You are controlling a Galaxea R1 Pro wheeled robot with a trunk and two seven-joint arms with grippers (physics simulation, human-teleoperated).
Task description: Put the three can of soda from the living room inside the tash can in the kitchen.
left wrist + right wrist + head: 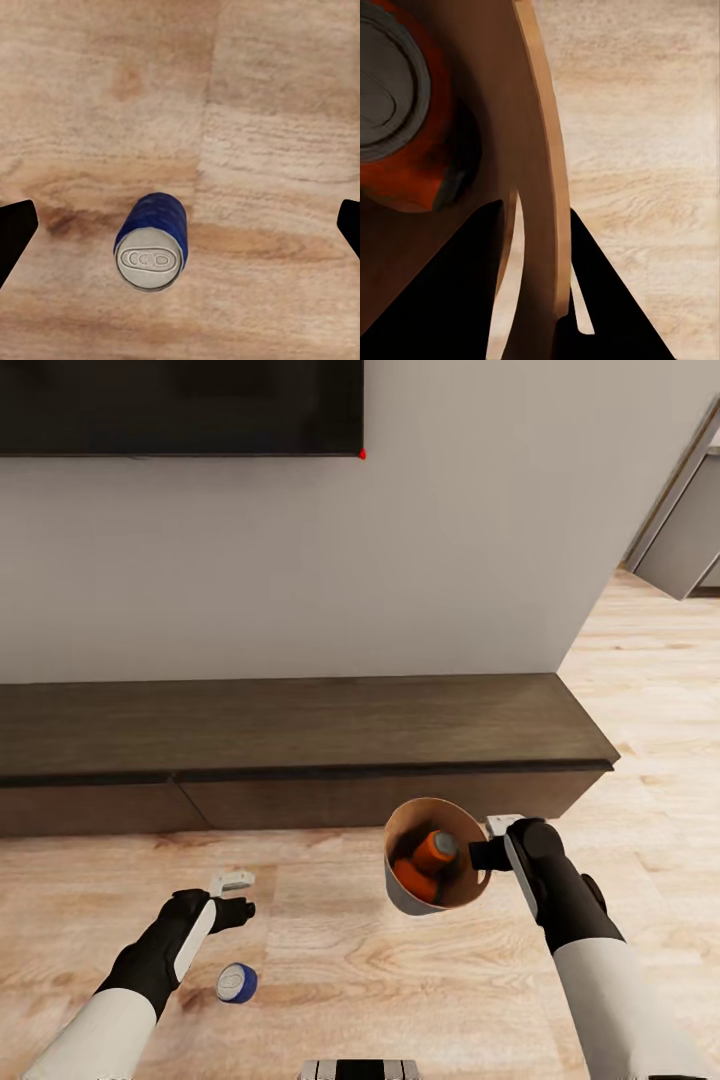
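Pale wood-plank floor (pixel 330 950) with a visible grain and knots runs under both my arms. Beyond it stands a long dark wooden bench (pixel 300 725), matte, with drawer fronts below its flat top, set against a plain grey wall. A glossy black screen (pixel 180 405) hangs on that wall, with a small red light at its lower corner.

Blue can (pixel 236 982): a small cylinder standing upright on the floor, just beside my left forearm. In the left wrist view the blue can (pixel 152 241) shows a dull silvery end with an oval pull-tab outline; the body is deep blue. No lettering can be read on it.

My left end effector (pixel 233 893) hangs above the floor with its fingers spread wide, the dark fingertips (pixel 16 229) sitting at the two edges of the wrist view and well clear of the can between them. It holds nothing.

Trash can (pixel 433 855): a round tapered bucket, coppery-brown and smooth inside, grey outside, carried tilted above the floor with its mouth facing me. Two orange cans (pixel 428 860) with silvery tops lie inside it, touching each other. No labels are legible.

My right end effector (pixel 487 854) is clamped on the rim (pixel 551 187) of the trash can, one dark finger inside the wall and one outside.
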